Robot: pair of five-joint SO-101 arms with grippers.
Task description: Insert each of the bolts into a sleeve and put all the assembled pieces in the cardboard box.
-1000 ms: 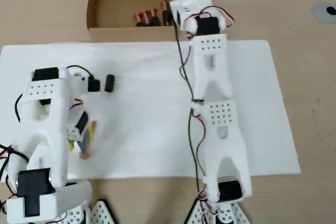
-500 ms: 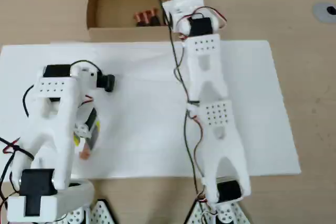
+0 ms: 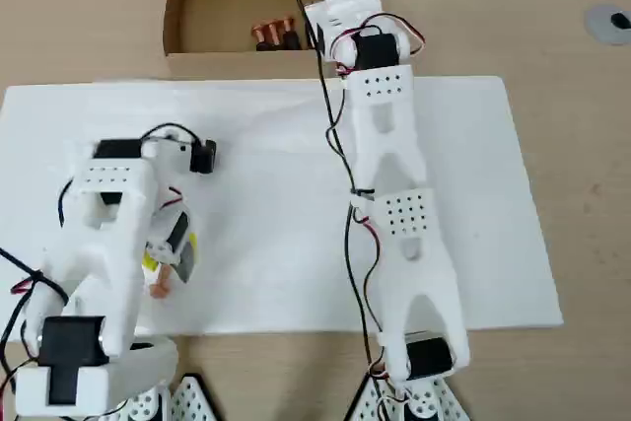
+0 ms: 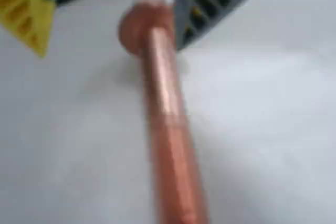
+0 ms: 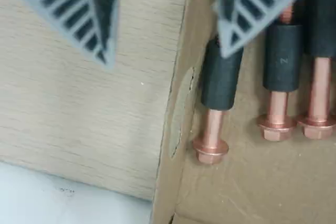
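Open white sheet point(image 3: 266, 234) lies between the left arm point(image 3: 99, 244) and the right arm point(image 3: 394, 145), which stretches along it to the cardboard box point(image 3: 174, 7); assembled pieces point(image 3: 274, 34) crowd the box's right end (left end bare).

Seen from above: a white sheet point(image 3: 266, 244) is spread over the wooden table point(image 3: 582, 145), and a cardboard box point(image 3: 177, 17) is parked just past its far edge. A few copper bolts in black sleeves point(image 3: 276, 34) are lined up inside, near the front wall. The right arm point(image 3: 394, 175) is stretched across the sheet, its tip over the box's right corner. The left arm point(image 3: 104, 234) is bent over the sheet's left side, and a bare bolt point(image 3: 160, 289) is seen poking out from under it. A small black bit point(image 3: 204, 156) is spotted beside that arm's far end. Whether it's a sleeve or an arm part can't be told.
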